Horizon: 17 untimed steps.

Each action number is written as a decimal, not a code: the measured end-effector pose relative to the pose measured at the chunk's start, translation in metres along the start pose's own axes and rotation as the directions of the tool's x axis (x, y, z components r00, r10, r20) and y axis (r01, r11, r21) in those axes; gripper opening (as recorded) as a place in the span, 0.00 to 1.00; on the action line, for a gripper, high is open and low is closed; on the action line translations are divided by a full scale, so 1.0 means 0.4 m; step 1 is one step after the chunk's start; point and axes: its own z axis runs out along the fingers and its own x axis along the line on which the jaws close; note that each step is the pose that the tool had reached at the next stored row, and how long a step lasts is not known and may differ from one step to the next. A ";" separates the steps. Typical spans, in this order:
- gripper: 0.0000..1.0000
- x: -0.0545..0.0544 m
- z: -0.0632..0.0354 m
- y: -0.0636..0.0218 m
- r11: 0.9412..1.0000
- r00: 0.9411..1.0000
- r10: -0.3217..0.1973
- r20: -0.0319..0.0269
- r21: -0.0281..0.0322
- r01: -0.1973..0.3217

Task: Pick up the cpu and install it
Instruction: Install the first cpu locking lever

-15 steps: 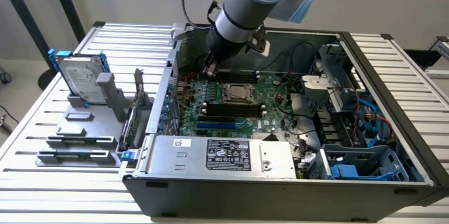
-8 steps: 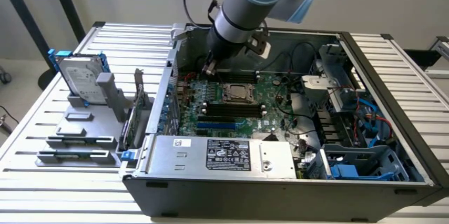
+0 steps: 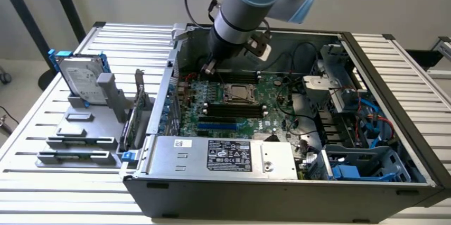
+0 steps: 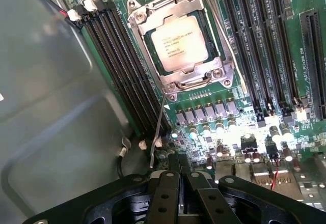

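Looking into the open computer case (image 3: 282,196), we find the cpu (image 3: 236,94) (image 4: 179,43) seated in its metal socket frame (image 4: 175,81) on the green motherboard (image 3: 276,85), silvery top facing up. In the exterior view the gripper (image 3: 208,67) (image 4: 178,165) hangs near the cpu, at about eleven o'clock from it. Its fingers are pressed together, pinch nothing, and stand apart from the chip.

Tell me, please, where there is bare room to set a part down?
Bare table slats lie at the exterior view's right of the case, and in front of the grey fixture. Inside the case it is crowded: boards, cables, the gripper.
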 end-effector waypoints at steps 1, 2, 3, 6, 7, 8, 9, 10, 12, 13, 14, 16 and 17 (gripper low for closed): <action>0.11 -0.001 0.001 -0.003 1.000 1.000 0.003 -0.001 -0.001 -0.003; 0.11 -0.003 0.002 -0.005 1.000 1.000 0.006 -0.002 -0.002 -0.006; 0.11 -0.004 0.003 -0.008 1.000 1.000 0.009 -0.004 -0.002 -0.009; 0.11 -0.007 0.007 -0.015 1.000 1.000 0.021 -0.009 -0.005 -0.021; 0.11 -0.008 0.008 -0.016 1.000 1.000 0.025 -0.014 -0.005 -0.025; 0.11 -0.009 0.009 -0.018 1.000 0.999 0.030 -0.018 -0.006 -0.030; 0.11 -0.010 0.010 -0.019 0.999 0.999 0.033 -0.024 -0.005 -0.034; 0.11 -0.011 0.011 -0.020 0.999 0.999 0.037 -0.032 -0.004 -0.037; 0.11 -0.012 0.013 -0.021 0.999 0.998 0.045 -0.050 0.000 -0.045; 0.11 -0.013 0.014 -0.021 0.999 0.997 0.048 -0.060 0.003 -0.048; 0.11 -0.013 0.015 -0.022 0.999 0.996 0.053 -0.072 0.006 -0.052; 0.11 -0.014 0.017 -0.021 0.998 0.994 0.065 -0.091 0.009 -0.065; 0.11 -0.014 0.019 -0.021 0.997 0.992 0.075 -0.099 0.008 -0.075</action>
